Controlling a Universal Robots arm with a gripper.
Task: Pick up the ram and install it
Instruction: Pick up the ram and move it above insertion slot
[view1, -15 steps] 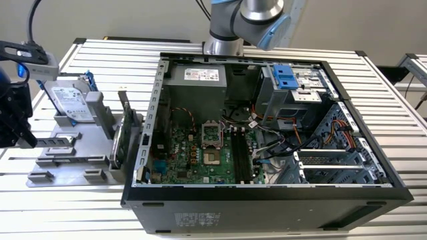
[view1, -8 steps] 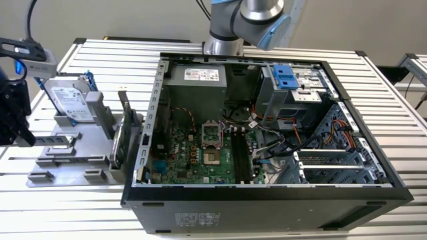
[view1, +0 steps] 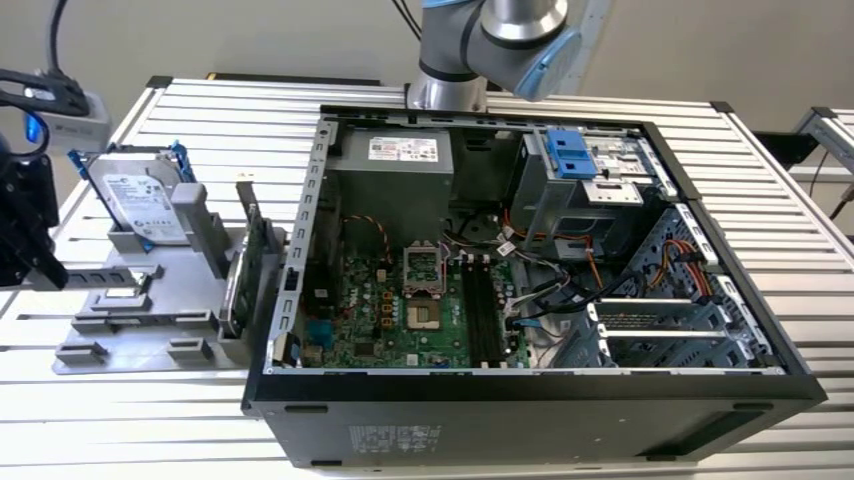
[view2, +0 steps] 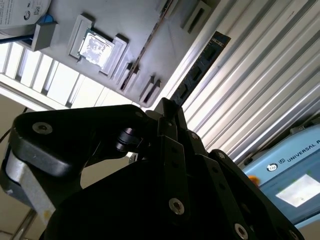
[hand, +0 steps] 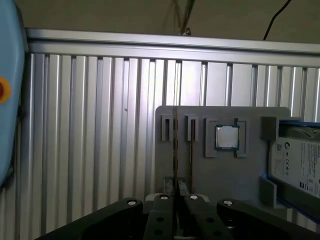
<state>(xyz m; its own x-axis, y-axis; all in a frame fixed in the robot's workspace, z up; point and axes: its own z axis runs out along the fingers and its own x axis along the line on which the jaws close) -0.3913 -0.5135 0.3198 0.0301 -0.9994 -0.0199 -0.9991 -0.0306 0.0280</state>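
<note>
My gripper is closed on the ram. In both wrist views the thin blue stick juts out from between my fingertips, its small dark chips showing in the second wrist view. In the first wrist view I see it edge-on, in line with one of the narrow slots of the grey holder. I cannot tell whether it touches the holder.

Further along the holder a square processor lies in a recess. Past it stands a hard drive with blue rails and a white printed label.

The holder sits on the slatted tabletop near its edge at the exterior view's left. A green card stands upright on the holder's side toward the open computer case. Inside the case, the black memory slots lie on the motherboard.
</note>
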